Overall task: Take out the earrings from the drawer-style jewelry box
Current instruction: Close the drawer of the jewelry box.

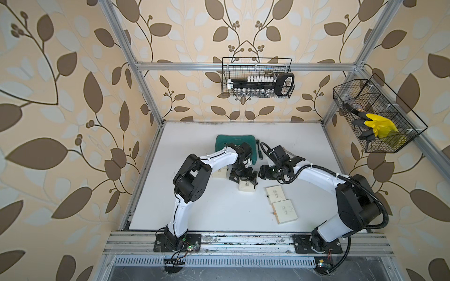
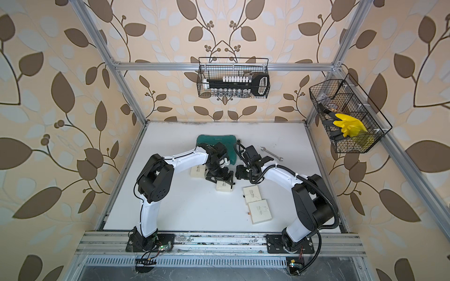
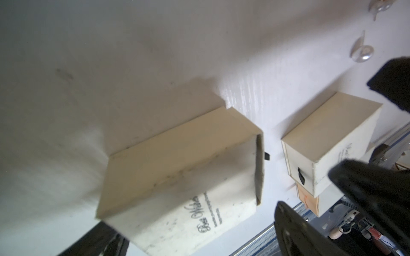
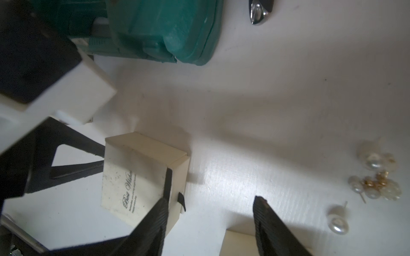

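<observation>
Right gripper (image 4: 210, 198) parted, gripping nothing, both fingers still short of the cream box's (image 4: 142, 177) black pull tab (image 4: 181, 200). Left gripper (image 1: 244, 181) spread wide, astride that box near the table's (image 1: 194, 214) middle. Pearl earrings (image 4: 375, 177) loose nearby.

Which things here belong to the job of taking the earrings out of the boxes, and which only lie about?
For the job:
- earrings, some already out on the table
- cream boxes

Only lying about:
- green case
- wrench
- wall baskets
- yellow glove
</observation>
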Action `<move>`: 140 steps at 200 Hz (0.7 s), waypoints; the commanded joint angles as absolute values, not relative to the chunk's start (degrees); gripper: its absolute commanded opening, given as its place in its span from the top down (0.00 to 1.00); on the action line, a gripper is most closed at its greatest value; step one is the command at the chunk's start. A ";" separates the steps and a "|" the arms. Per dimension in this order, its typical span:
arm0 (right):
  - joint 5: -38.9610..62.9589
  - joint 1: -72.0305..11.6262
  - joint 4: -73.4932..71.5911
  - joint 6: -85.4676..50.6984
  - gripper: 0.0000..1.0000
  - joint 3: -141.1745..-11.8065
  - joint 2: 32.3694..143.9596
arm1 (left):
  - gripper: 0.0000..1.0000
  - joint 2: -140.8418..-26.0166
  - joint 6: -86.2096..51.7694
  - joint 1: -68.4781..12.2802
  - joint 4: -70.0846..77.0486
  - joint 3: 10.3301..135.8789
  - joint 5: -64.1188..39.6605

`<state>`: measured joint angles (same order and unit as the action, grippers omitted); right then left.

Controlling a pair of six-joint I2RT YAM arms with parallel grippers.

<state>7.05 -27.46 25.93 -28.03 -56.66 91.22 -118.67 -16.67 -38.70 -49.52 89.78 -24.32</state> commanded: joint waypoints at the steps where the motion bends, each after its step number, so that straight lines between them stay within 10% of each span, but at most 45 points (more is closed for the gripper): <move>1: 7.50 -27.25 26.99 -26.88 0.37 -55.93 90.43 | 0.01 -119.47 -15.73 -39.19 -52.38 91.87 -23.16; 140: 17.27 -29.35 21.00 -26.26 0.40 -53.86 97.69 | 0.01 -115.86 -14.73 -39.11 -47.64 88.39 -28.04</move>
<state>11.86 -29.04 24.97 -26.76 -54.24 96.09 -118.76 -16.36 -38.65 -47.99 88.73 -25.65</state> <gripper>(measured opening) 0.600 0.989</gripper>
